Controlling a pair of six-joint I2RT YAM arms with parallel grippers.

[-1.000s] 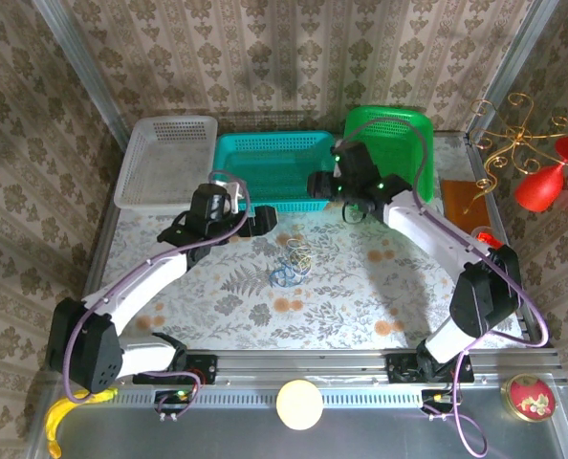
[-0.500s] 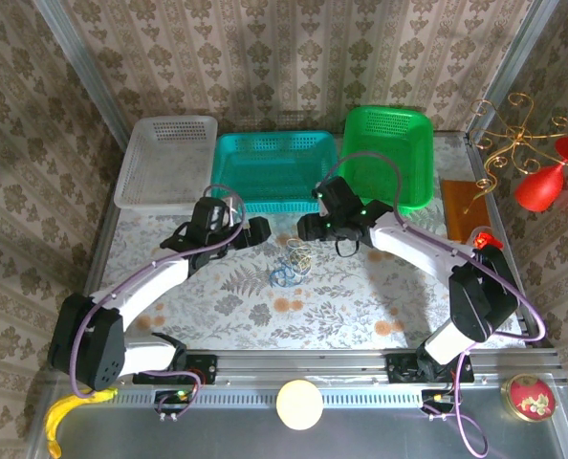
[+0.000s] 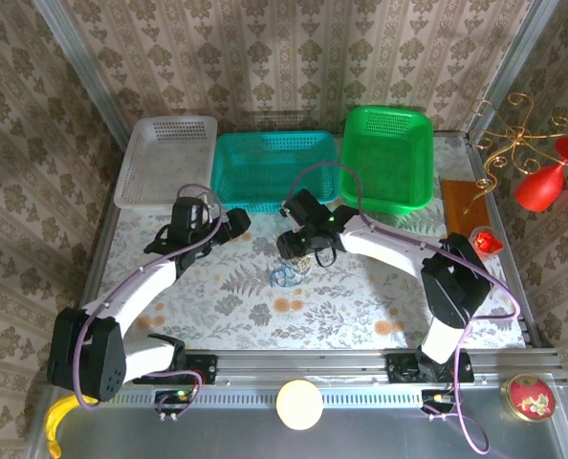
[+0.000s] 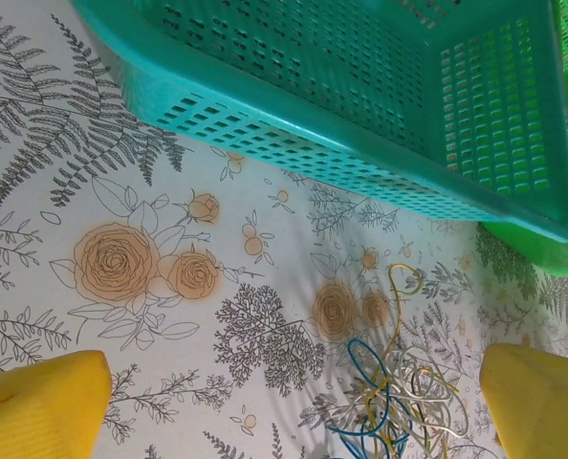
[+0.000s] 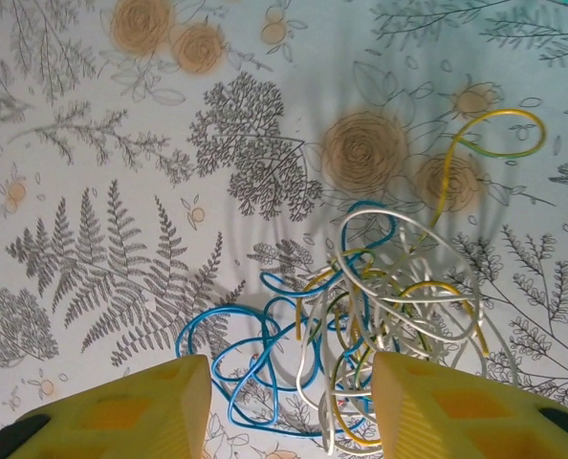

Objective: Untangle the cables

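Thin blue, white, yellow cables [image 5: 360, 320] loop in a wiry tangle — right fingers [image 5: 121, 411] half-open over it, left fingers [image 4: 35, 406] wide.

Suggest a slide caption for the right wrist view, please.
Right hand, fingers apart, over tangled blue, white and yellow cables on the floral table.

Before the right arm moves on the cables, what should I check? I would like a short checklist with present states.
1. Cables in one tangle on the table: ok.
2. Right gripper over the tangle, jaws apart: ok.
3. One single cable between its fingers: not ok, none yet.
4. Left gripper open, holding nothing: ok.
5. Right gripper touching the table: no.
6. Teal basket apart from the tangle: ok.
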